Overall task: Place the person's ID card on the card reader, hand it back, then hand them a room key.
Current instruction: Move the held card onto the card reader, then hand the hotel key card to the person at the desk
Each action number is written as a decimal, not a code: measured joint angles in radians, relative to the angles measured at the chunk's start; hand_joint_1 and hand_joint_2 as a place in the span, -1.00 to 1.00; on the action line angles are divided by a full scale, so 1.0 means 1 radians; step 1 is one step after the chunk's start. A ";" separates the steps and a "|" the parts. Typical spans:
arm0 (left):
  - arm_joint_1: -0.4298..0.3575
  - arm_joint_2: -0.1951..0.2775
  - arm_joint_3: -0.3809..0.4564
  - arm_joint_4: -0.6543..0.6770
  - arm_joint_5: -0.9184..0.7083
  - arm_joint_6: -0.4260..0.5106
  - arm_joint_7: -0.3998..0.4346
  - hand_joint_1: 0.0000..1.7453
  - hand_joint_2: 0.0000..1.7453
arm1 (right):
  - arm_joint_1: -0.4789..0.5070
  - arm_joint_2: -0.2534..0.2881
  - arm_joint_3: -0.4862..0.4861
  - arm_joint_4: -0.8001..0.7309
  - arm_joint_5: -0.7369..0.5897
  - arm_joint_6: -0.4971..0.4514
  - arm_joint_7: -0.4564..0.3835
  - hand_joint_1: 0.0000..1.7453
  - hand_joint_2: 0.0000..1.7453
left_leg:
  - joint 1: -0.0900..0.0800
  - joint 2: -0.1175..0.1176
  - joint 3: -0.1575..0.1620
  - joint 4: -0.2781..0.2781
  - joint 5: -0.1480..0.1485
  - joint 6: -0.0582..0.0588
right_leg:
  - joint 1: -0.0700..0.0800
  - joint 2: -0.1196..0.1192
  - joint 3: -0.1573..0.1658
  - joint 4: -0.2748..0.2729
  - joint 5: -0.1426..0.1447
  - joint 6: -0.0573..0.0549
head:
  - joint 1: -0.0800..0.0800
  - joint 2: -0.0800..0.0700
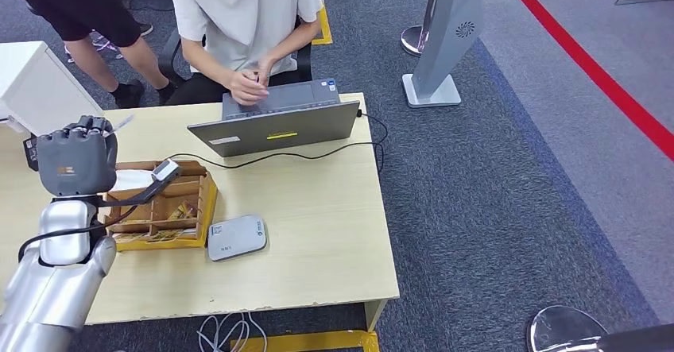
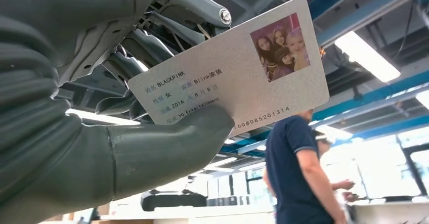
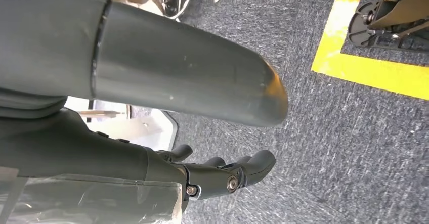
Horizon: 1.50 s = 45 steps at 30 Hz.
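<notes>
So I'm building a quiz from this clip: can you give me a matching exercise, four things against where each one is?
Things:
1. ID card
2. card reader
3. laptop
4. wooden tray

Places:
A. far edge of the table, before the seated person
B. held by the left hand
C. flat on the table, right of the tray
D. under the raised left hand

Pairs: 1-B, 2-C, 3-A, 4-D

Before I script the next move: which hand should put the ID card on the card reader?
Left. The left hand already pinches the ID card above the table, near the tray's far left corner.
</notes>
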 joint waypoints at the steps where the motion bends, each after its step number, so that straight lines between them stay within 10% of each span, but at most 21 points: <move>1: -0.015 0.005 0.004 0.023 0.000 0.000 -0.001 1.00 1.00 | 0.000 -0.001 0.002 0.000 0.001 0.002 -0.002 -1.00 -1.00 | 0.000 0.000 0.000 0.000 0.000 0.000 | 0.000 0.000 0.000 0.000 0.000 0.000 | 0.000 0.000; 12: -0.236 0.077 0.078 0.358 -0.001 0.004 -0.033 1.00 1.00 | -0.003 -0.015 0.022 0.001 0.015 0.015 -0.006 -1.00 -1.00 | 0.001 0.000 0.000 0.000 0.002 -0.001 | 0.002 0.000 -0.001 0.000 0.001 -0.001 | -0.001 0.000; 35: -0.271 0.063 0.077 0.446 -0.001 0.008 -0.025 1.00 1.00 | -0.006 -0.015 0.032 0.003 0.015 0.015 -0.003 -1.00 -1.00 | 0.001 0.011 -0.002 0.000 -0.001 -0.002 | 0.001 0.011 -0.006 0.001 0.002 -0.002 | -0.001 0.000; 39: -0.272 0.063 0.077 0.450 -0.001 0.008 -0.026 -1.00 1.00 | -0.006 -0.016 0.033 0.003 0.014 0.014 -0.003 -1.00 1.00 | 0.001 0.011 -0.002 0.000 -0.001 -0.002 | 0.002 0.011 -0.007 0.000 0.002 -0.002 | -0.001 0.000; 45: -0.268 0.062 0.077 0.449 -0.001 0.009 -0.045 -1.00 1.00 | -0.006 -0.017 0.033 0.003 0.012 0.013 -0.002 -1.00 1.00 | 0.001 0.009 -0.002 0.000 -0.001 -0.002 | 0.001 0.008 -0.006 0.001 0.002 -0.002 | -0.001 0.000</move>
